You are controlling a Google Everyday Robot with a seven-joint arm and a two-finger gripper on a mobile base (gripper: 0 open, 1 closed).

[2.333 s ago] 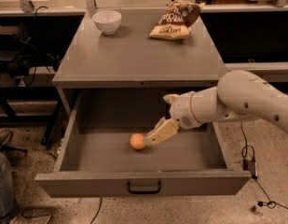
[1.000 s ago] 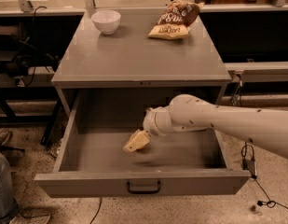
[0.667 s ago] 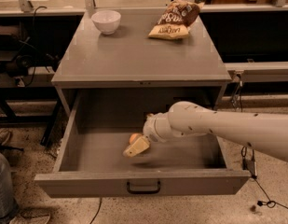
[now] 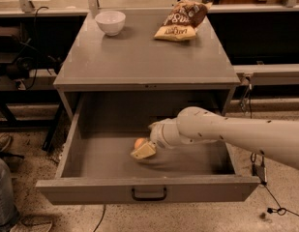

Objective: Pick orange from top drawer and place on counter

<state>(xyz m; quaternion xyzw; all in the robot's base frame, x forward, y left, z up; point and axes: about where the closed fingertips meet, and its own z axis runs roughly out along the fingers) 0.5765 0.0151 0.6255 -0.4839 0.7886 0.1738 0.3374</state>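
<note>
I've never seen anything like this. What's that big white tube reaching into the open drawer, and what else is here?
That tube is a robot arm. Its grasping tip, the end effector, is down inside the open drawer, right against a small orange. Whether it has gripped the orange I cannot tell. The one camera looks down from the front. On the counter above sit a white bowl and a chip bag, both near the back.
</note>
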